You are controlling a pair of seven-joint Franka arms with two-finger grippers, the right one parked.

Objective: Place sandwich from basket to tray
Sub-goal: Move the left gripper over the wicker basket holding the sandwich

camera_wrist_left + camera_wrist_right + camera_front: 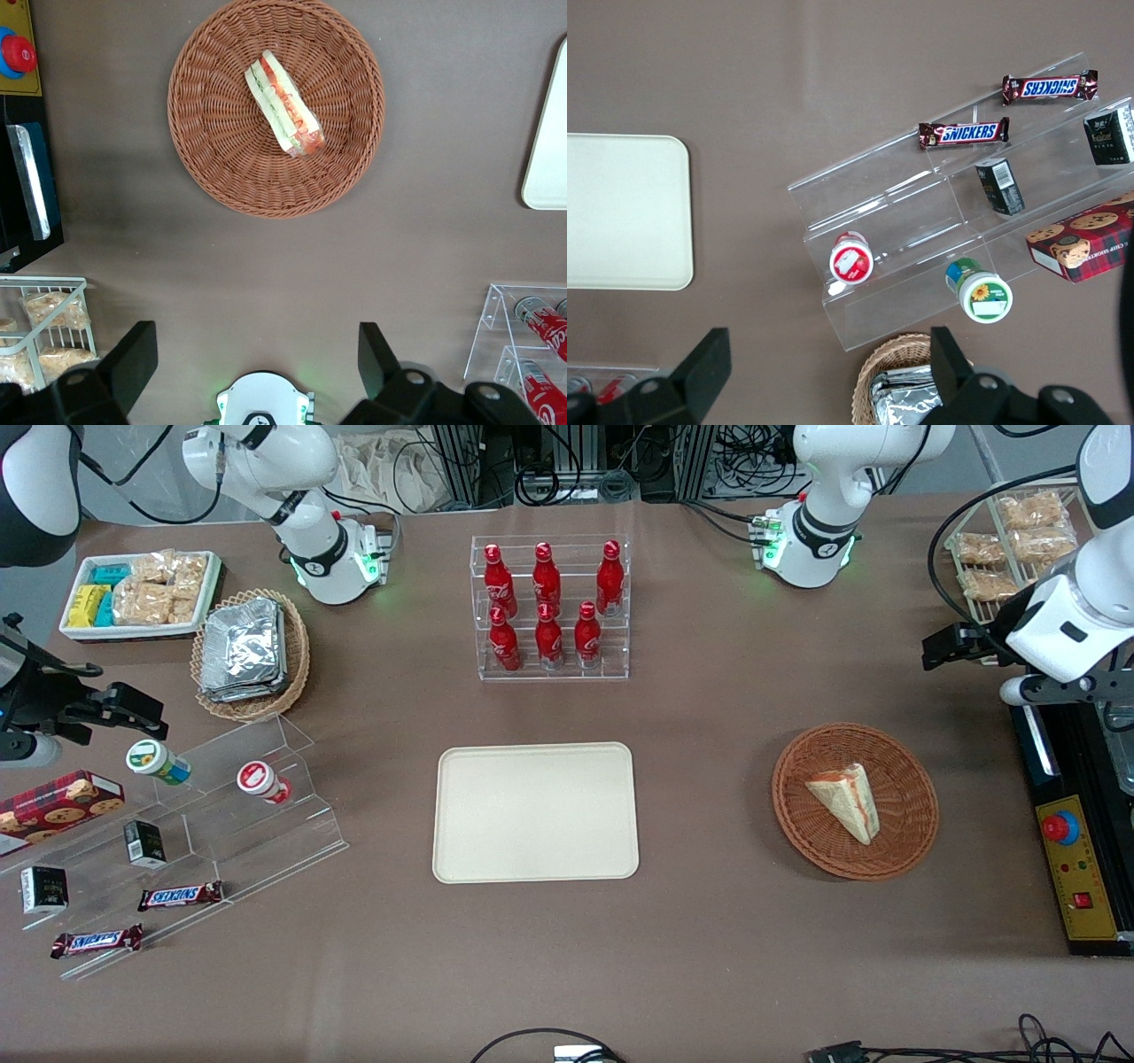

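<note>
The sandwich (846,802) (283,104), a pale bread wedge with orange-red and green filling, lies in the round reddish-brown basket (904,797) (213,133) toward the working arm's end of the table. The cream tray (535,812) (549,150) (620,212) lies flat and bare at the table's middle, well apart from the basket. My left gripper (941,648) (257,354) hangs high above the table, farther from the front camera than the basket and off to its side. Its fingers (133,363) stand open with nothing between them.
A clear rack of red bottles (549,607) (532,345) stands farther back than the tray. A wire rack of bagged snacks (1010,540) and a control box with a red button (1076,868) flank the working arm. A tan basket of foil packets (251,653) and an acrylic snack stand (204,815) sit toward the parked arm's end.
</note>
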